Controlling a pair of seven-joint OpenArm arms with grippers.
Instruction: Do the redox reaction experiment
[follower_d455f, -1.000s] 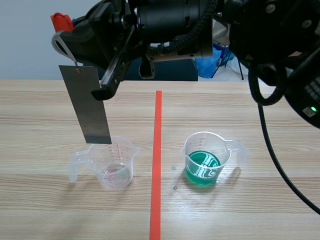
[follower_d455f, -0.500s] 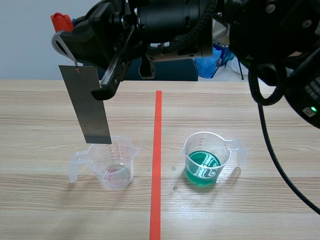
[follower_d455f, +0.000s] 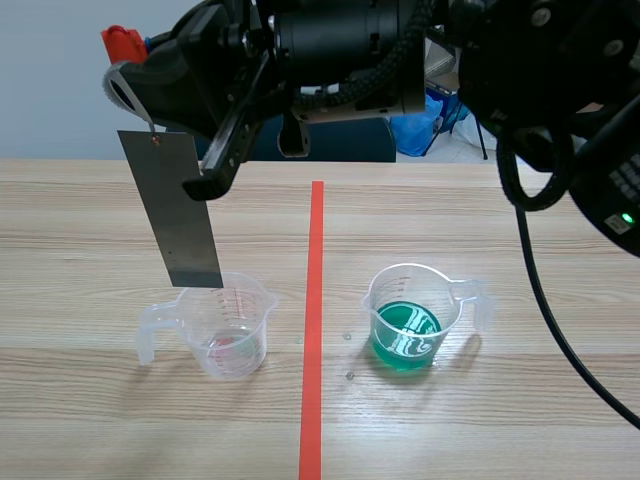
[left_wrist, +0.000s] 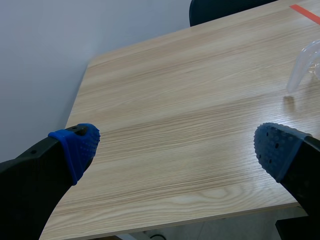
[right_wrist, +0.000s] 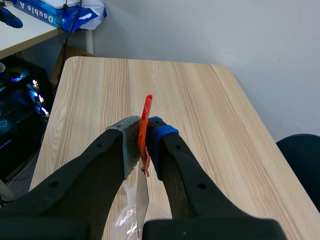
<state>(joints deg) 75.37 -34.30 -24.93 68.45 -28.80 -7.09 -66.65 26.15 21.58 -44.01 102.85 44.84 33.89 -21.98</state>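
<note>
Right wrist view: I find the right fingers (right_wrist: 161, 134) clamped on a red clip (right_wrist: 146, 107); its metal strip (follower_d455f: 172, 208) hangs over the clear beaker (follower_d455f: 228, 325), lower edge at the rim. The left fingers (left_wrist: 77, 146) gape wide, empty, above the counter (left_wrist: 175, 100).

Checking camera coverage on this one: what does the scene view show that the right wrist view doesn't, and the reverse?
Only the scene view: the beaker of green liquid, the orange-red tape line, and the broad face of the metal plate. Only the right wrist view: a blue-and-white box on a side desk. Both: the clip, the plate hanging from it, and the clear beaker beneath.
</note>
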